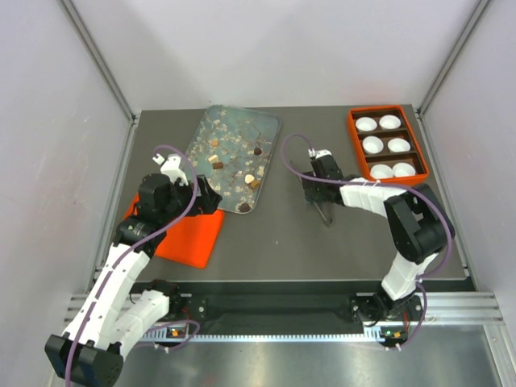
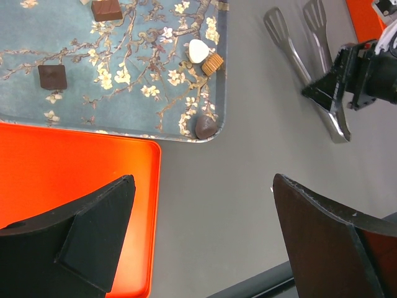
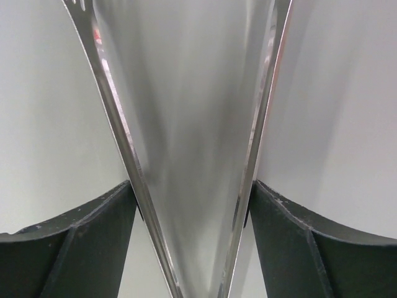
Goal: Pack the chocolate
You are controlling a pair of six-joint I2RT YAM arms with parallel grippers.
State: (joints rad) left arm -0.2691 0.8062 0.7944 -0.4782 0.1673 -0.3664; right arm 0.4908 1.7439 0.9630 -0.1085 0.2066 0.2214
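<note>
The chocolate (image 1: 256,150) lies as scattered small lumps on a floral blue tray (image 1: 211,129) at the back left. In the left wrist view a dark lump (image 2: 205,126) sits at the tray's corner, with a caramel piece (image 2: 213,62) and a dark square (image 2: 53,76) further in. My left gripper (image 2: 203,181) is open over the edge of the flat orange lid beside the tray, holding nothing. My right gripper (image 3: 192,186) has its fingers open around both arms of the metal tongs (image 3: 115,118), which lie on the table (image 1: 325,214) at centre right.
An orange box (image 1: 352,137) holding several white paper cups (image 1: 373,145) stands at the back right. A flat orange lid (image 1: 189,238) lies under my left arm, its edge (image 2: 62,186) beneath the left finger. Grey walls close in on both sides.
</note>
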